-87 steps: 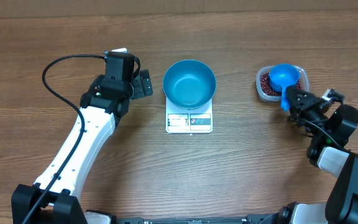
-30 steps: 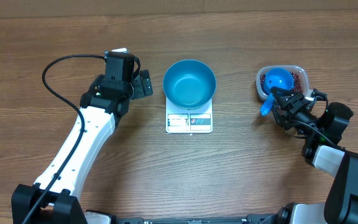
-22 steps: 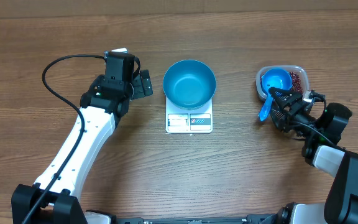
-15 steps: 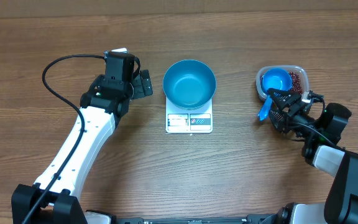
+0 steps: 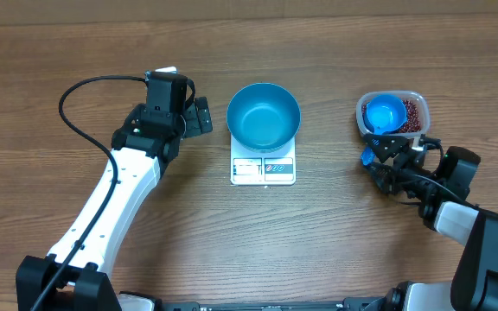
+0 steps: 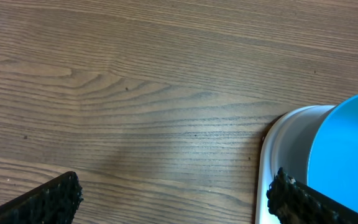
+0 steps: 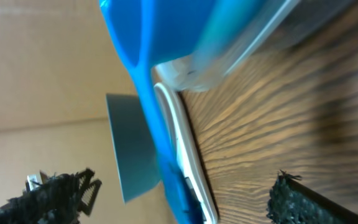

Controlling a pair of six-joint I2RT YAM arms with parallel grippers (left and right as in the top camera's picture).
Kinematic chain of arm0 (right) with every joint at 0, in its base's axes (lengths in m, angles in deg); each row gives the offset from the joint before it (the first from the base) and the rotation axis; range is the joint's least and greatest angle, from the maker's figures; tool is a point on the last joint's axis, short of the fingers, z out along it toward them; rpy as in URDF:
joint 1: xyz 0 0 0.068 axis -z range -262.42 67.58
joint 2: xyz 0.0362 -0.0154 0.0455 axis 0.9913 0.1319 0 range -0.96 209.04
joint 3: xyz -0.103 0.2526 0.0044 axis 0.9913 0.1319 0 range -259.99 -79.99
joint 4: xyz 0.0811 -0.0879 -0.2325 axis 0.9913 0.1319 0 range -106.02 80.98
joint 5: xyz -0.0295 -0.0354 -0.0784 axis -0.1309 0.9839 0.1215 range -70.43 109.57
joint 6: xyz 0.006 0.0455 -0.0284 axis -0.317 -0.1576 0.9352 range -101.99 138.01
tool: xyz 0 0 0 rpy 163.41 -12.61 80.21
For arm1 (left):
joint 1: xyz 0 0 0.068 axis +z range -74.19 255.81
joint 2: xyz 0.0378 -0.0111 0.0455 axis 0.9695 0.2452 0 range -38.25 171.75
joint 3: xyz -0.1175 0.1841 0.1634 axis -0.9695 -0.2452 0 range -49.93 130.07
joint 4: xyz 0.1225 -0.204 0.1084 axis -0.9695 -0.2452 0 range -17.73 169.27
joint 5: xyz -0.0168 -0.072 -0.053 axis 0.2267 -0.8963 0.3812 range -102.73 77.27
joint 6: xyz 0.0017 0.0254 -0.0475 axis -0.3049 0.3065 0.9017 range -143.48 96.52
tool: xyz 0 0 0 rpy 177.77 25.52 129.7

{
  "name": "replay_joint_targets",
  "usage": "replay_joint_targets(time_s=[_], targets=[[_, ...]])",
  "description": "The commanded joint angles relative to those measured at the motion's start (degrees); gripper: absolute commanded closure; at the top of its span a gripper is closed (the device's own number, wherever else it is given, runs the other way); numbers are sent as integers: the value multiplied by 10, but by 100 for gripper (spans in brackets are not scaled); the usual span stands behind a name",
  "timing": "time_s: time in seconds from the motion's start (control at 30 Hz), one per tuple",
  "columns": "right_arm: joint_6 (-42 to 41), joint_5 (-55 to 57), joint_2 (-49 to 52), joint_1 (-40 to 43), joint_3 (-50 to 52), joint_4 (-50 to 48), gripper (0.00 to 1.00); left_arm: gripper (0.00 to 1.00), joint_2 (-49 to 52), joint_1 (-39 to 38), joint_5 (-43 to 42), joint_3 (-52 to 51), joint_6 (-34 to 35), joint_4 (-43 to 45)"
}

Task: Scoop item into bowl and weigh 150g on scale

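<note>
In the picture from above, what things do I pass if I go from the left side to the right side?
Black left gripper → round bright blue bowl → clear plastic tub.

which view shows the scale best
Overhead: the scale shows its whole front panel, with the blue bowl sitting on it. Left wrist catches only a white corner under the bowl. Right wrist shows it tilted, behind the scoop's handle.

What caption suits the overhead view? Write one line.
Empty blue bowl on white scale; scoop resting in the bean tub, right jaws open.
</note>
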Motion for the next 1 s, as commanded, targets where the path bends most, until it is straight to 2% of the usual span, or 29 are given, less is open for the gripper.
replay_joint_targets(time_s=[0.0, 0.2, 0.23, 0.37, 0.4, 0.6, 0.83, 0.97], targets=[[15, -17, -8, -22, -1, -26, 6, 0, 2, 2, 8, -1, -3, 2], [-18, -27, -8, -33, -1, -80, 16, 0, 2, 2, 8, -1, -3, 2], [-23, -28, -8, -33, -1, -87, 20, 0, 2, 2, 8, -1, -3, 2], [-64, -47, -8, -27, -1, -147, 47, 0, 2, 2, 8, -1, -3, 2], [-76, -55, -8, -25, -1, -167, 50, 0, 2, 2, 8, -1, -3, 2], [-152, -78, -8, -16, -1, -290, 49, 0, 2, 2, 8, -1, -3, 2], [-154, -43, -8, -16, -1, -294, 51, 0, 2, 2, 8, -1, -3, 2], [-187, 0, -8, -16, -1, -294, 52, 1, 2, 2, 8, -1, -3, 2]])
